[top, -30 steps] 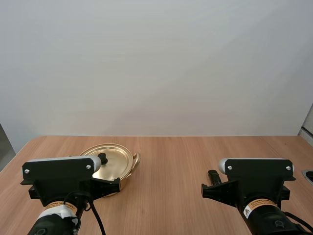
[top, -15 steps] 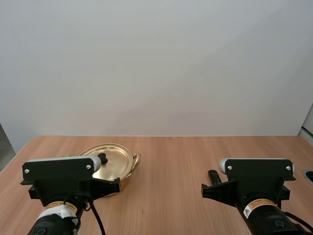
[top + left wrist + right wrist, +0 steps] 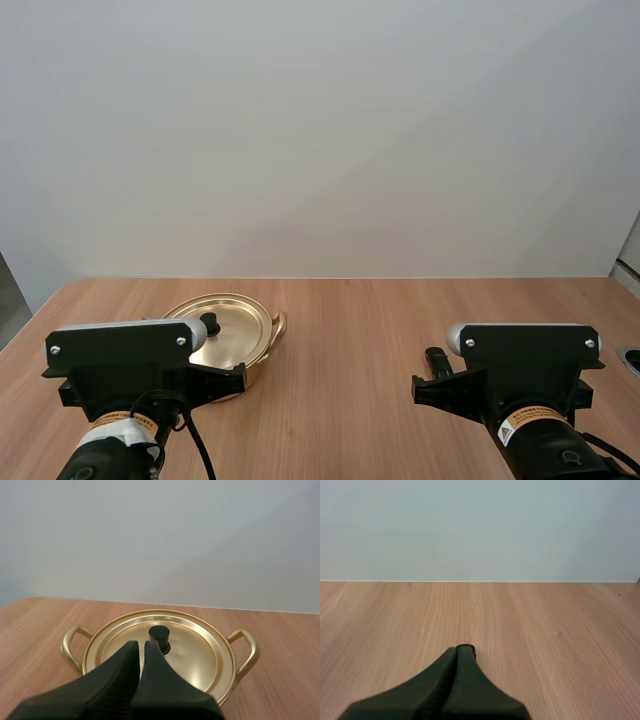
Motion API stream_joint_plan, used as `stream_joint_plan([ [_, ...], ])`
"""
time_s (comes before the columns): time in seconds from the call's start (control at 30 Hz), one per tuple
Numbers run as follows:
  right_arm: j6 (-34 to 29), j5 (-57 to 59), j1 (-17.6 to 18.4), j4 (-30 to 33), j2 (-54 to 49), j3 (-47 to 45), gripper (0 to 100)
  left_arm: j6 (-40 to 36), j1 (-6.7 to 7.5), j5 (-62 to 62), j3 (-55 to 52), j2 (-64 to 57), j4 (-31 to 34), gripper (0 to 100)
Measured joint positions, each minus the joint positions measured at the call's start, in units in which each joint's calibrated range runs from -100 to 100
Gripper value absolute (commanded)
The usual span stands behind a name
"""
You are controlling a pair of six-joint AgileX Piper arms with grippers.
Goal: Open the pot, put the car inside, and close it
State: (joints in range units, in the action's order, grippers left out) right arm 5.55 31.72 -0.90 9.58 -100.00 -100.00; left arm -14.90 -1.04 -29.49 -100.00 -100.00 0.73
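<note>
A gold pot (image 3: 262,344) with two loop handles stands on the wooden table at the left, its gold lid (image 3: 232,325) on, with a black knob (image 3: 210,323) in the middle. In the left wrist view the pot (image 3: 226,677) sits just ahead of my left gripper (image 3: 141,647), whose fingers lie together as one dark wedge, shut on nothing, a little short of the knob (image 3: 160,638). My right gripper (image 3: 461,650) is shut too, held above the table; a small black object pokes out ahead of the right arm.
The wooden table (image 3: 360,330) runs from the arms to a plain white wall. A dark object (image 3: 632,358) lies at the table's right edge. Bare wood stretches between the pot and the right arm.
</note>
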Motion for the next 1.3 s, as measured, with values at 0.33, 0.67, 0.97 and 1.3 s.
stream_joint_plan([
  [0.33,0.0,0.0,0.0,-0.3,0.0,0.0,0,-0.2,0.0,0.0,0.0,0.0,-0.4,8],
  [0.67,0.0,-6.6,0.0,8.2,0.0,0.0,0,0.0,0.0,6.0,4.1,0.0,-2.0,8],
  [0.97,0.0,-23.4,0.0,21.8,0.0,4.8,0,3.0,0.08,17.2,19.1,0.0,0.6,8],
  [1.3,0.0,-16.5,0.0,16.0,0.0,22.2,0,5.4,0.12,0.2,32.5,1.8,0.1,0],
])
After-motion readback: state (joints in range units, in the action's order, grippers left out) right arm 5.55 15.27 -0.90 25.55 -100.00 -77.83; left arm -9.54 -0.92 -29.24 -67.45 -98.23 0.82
